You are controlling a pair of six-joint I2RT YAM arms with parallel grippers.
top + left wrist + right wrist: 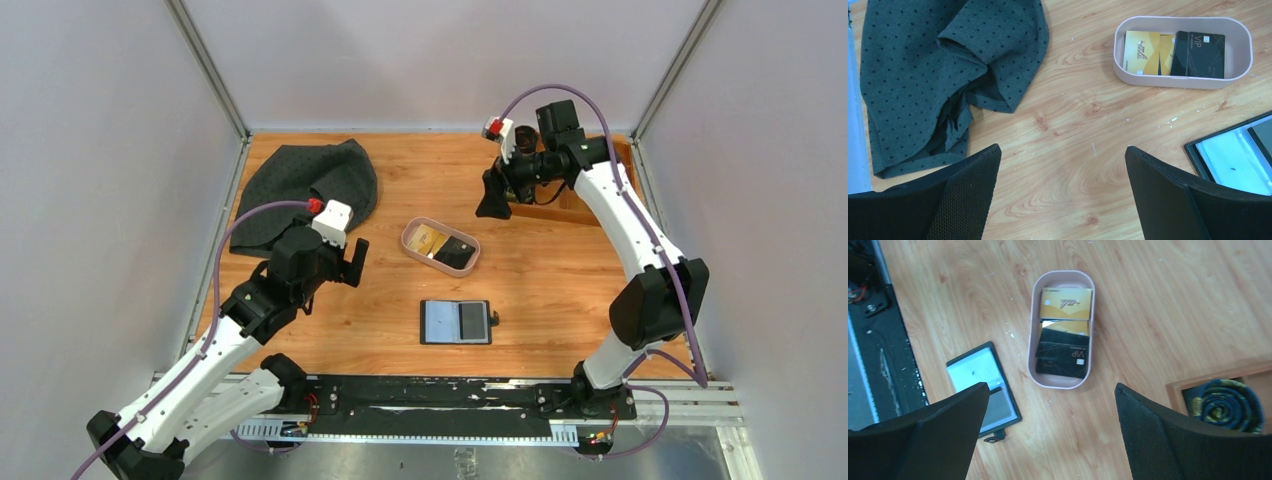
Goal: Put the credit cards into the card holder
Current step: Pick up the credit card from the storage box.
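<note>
The pinkish oval tray (412,232) in mid-table holds the credit cards: two gold ones (428,240) and two black ones (458,254). The left wrist view shows the gold cards (1142,52) and the black VIP card (1200,55). The right wrist view shows the gold (1066,303) and black (1063,360) cards overlapping. The black card holder (456,322) lies open and flat in front of the tray, and shows in both wrist views (1233,160) (983,385). My left gripper (355,262) (1062,148) is open and empty, left of the tray. My right gripper (492,195) (1052,385) is open and empty, high behind the tray.
A dark dotted cloth (310,190) (923,75) lies crumpled at the back left. A wooden compartment box (575,205) sits at the back right, with a dark rolled item (1223,402) in it. Grey walls enclose the table on three sides.
</note>
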